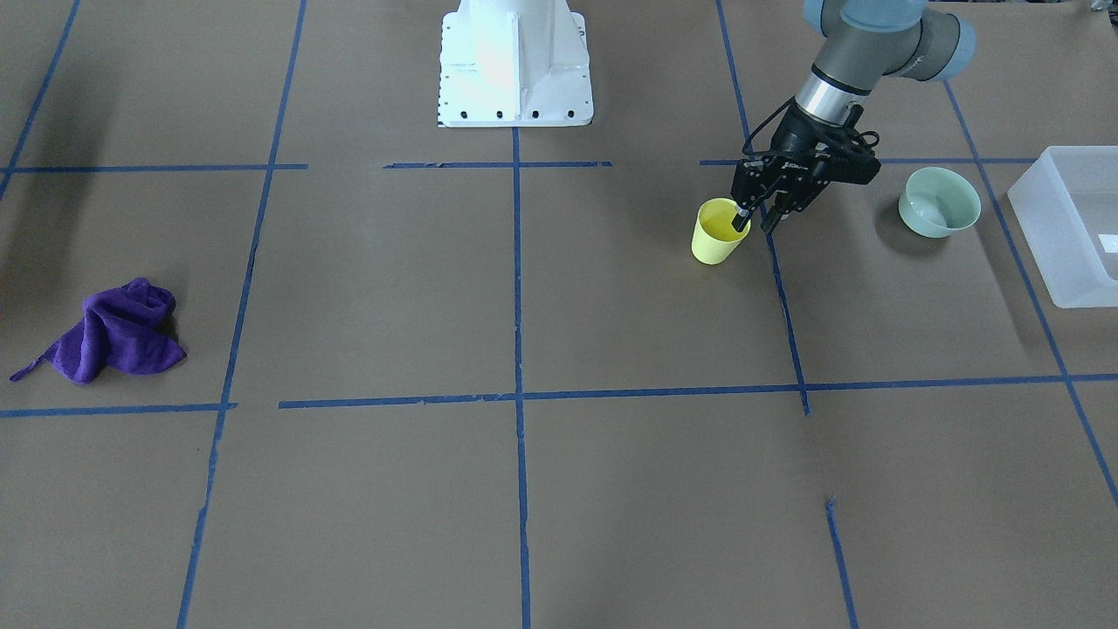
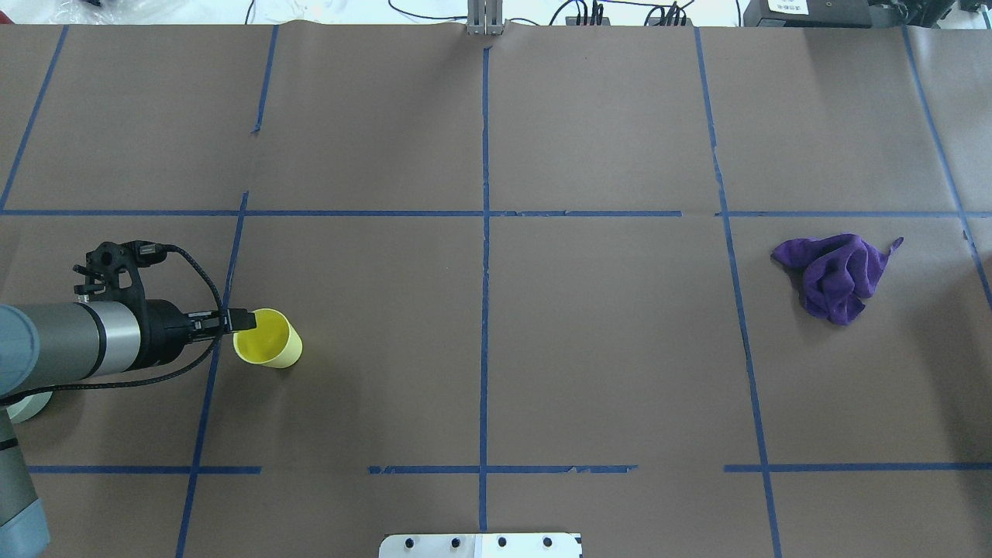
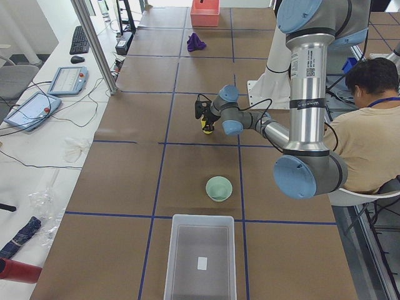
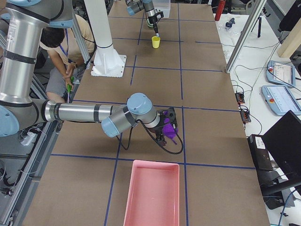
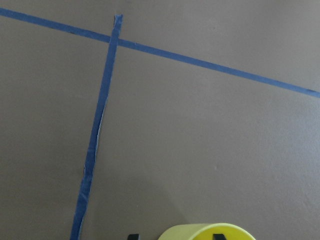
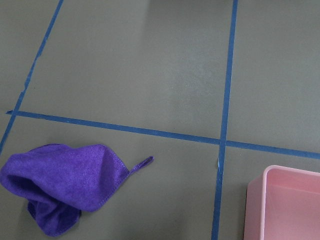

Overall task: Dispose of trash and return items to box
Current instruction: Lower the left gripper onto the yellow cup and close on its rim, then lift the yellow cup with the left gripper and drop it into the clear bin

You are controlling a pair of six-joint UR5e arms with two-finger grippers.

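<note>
The yellow cup [image 1: 718, 234] stands upright on the brown table; it also shows in the overhead view [image 2: 269, 339] and at the bottom of the left wrist view [image 5: 207, 232]. My left gripper [image 1: 756, 224] is open and straddles the cup's rim, one finger inside and one outside. The mint-green bowl [image 1: 939, 203] stands apart, between the cup and the frosted-white box [image 1: 1070, 223]. The box holds only a small white label [image 3: 201, 263]. My right gripper [image 4: 165, 127] hangs over the purple cloth [image 4: 170, 129]; it is open.
The purple cloth [image 1: 113, 336] lies crumpled at the table's other end. A pink bin [image 4: 153, 193] stands past it at that end, and its corner shows in the right wrist view [image 6: 285, 205]. Blue tape lines cross the table. A seated person [image 3: 375, 125] is beside the robot base.
</note>
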